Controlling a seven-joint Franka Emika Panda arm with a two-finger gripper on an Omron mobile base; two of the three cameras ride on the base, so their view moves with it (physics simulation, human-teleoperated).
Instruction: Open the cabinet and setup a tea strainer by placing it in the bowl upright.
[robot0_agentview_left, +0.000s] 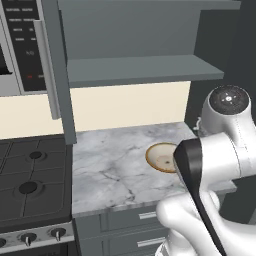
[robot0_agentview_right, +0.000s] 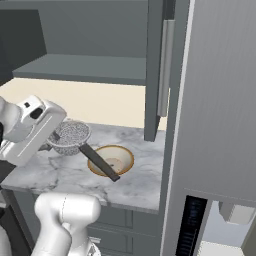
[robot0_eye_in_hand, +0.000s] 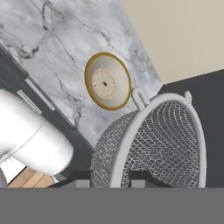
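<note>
The cabinet (robot0_agentview_left: 140, 70) stands open, its grey shelf (robot0_agentview_right: 85, 67) bare and both doors (robot0_agentview_right: 155, 70) swung out. My gripper (robot0_agentview_right: 56, 136) is shut on the rim of the tea strainer (robot0_agentview_right: 71, 134), a silver mesh basket with a dark handle (robot0_agentview_right: 100, 162) that slants down over the bowl (robot0_agentview_right: 112, 159). In the hand view the tea strainer (robot0_eye_in_hand: 153, 144) sits between my gripper's (robot0_eye_in_hand: 111, 179) fingers, with the bowl (robot0_eye_in_hand: 107, 82) on the marble beyond it. The brown-rimmed, beige bowl (robot0_agentview_left: 161, 159) is partly hidden by my arm in the left base view.
The marble counter (robot0_agentview_left: 115, 165) has grey drawers (robot0_agentview_left: 135, 220) below it. A black stove (robot0_agentview_left: 30, 175) lies to its left under a microwave (robot0_agentview_left: 17, 45). The open left door (robot0_agentview_left: 57, 75) hangs over the counter's left edge. A tall grey panel (robot0_agentview_right: 220, 100) bounds the right.
</note>
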